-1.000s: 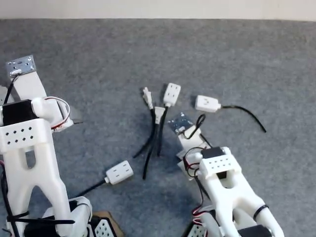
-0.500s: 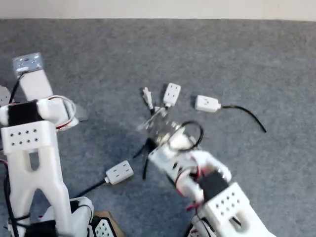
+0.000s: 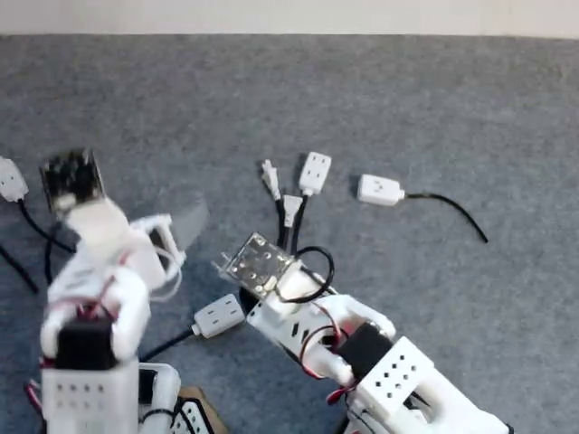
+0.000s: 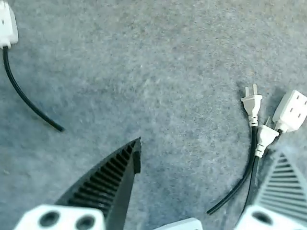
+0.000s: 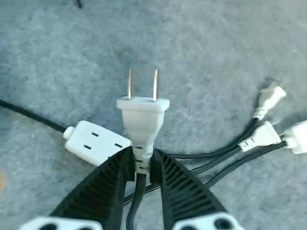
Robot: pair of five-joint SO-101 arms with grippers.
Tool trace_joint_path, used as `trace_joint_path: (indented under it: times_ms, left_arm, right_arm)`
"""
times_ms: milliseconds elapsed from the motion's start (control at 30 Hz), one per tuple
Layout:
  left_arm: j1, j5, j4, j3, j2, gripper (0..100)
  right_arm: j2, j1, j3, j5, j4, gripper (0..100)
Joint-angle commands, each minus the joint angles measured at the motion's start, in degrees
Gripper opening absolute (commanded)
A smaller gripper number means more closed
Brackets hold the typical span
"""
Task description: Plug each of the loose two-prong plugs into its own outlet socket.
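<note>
A grey, fuzzy felt-like mat (image 3: pixel 434 108) covers the table. On it stand two arms of smooth white plastic, the left arm (image 3: pixel 99 298) and the right arm (image 3: pixel 362 353).

The right gripper (image 5: pixel 141 155) has its black ribbed fingers (image 5: pixel 103 184) closed tight on the neck of a white two-prong plug (image 5: pixel 143 108). The plug's two flat metal blades point away from the gripper, and its black cord trails back between the fingers. The plug is held over the mat, just beside a blocky white near socket (image 5: pixel 96 141) on a black cord, which lies between the two arms (image 3: pixel 220 315).

The left gripper (image 4: pixel 208 148) is spread wide over bare mat, holding nothing.

Farther out lie a middle socket (image 3: pixel 314 170), a right-hand socket (image 3: pixel 380 189) with a curling black cord, and a socket at the left edge (image 3: pixel 11 179). Two small loose plugs (image 3: pixel 269 174) (image 3: pixel 291 208) rest side by side next to the middle socket.
</note>
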Motion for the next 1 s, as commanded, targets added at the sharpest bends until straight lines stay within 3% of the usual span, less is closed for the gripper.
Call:
trace_joint_path:
  times_ms: [0,233,400,767,967]
  left_arm:
    - [2.86,2.2,-2.29,9.8,-12.7,40]
    - [8.75,4.22,4.57,19.21,-26.24,40]
    - [9.45,4.04,4.57,23.25,-25.27,40]
    - [9.63,2.2,1.76,30.2,-25.1,40]
    - [11.82,2.2,2.11,30.2,-25.1,40]
  right_arm:
    - [0.92,-1.01,-0.22,-0.7,-1.36,0.5]
    - [1.01,-0.75,-0.48,-2.29,-1.19,0.5]
    - [0.75,-0.04,-2.07,-2.37,1.19,0.5]
    - [1.1,0.92,-23.08,-2.37,16.75,0.5]
    - [1.27,0.84,-27.21,-2.46,18.33,0.5]
